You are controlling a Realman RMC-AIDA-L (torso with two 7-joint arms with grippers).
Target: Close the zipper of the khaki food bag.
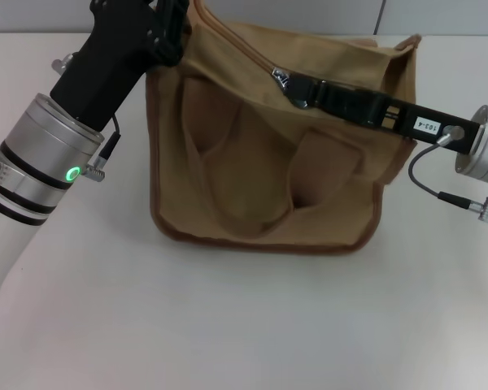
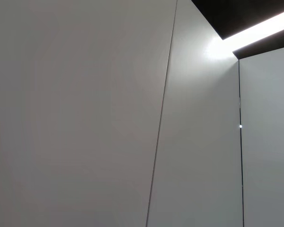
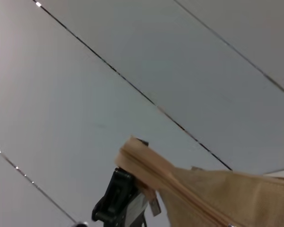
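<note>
The boxy tan canvas food bag with brown trim [image 1: 268, 162] is seen centre frame on the white table [image 1: 228, 325], 1 soft loop handle draped over its front. The khaki zipper line [image 1: 236, 41] runs along the top edge, upper centre. The right gripper [image 1: 283, 81] is part open at the silver pull tab [image 1: 278, 76]. The left gripper [image 1: 172, 32] is clenched on the bag's upper-left corner.

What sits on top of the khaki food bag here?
On the khaki food bag, the right gripper meets the zipper at its silver pull; the left gripper holds the far corner. The bag's inside is covered by fabric.
</note>
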